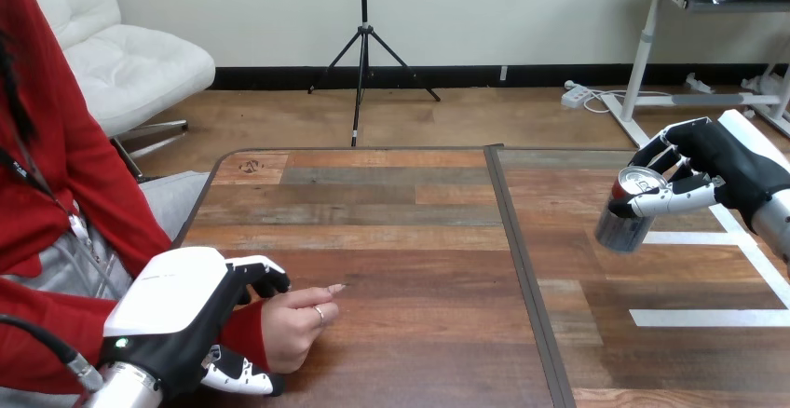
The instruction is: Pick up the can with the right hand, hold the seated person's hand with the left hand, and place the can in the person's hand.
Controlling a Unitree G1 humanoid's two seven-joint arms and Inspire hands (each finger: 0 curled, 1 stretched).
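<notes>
A silver can hangs tilted above the table's right part, with my right hand curled round it near its top. At the lower left the person's hand rests loosely curled on the wood, one finger pointing right. My left hand covers the person's wrist; its fingers curl over the wrist's far side and its thumb comes under the near side. The red sleeve shows between them.
The wooden table has a dark seam running front to back, right of the middle. White tape lines mark the right part. The person sits at the left side.
</notes>
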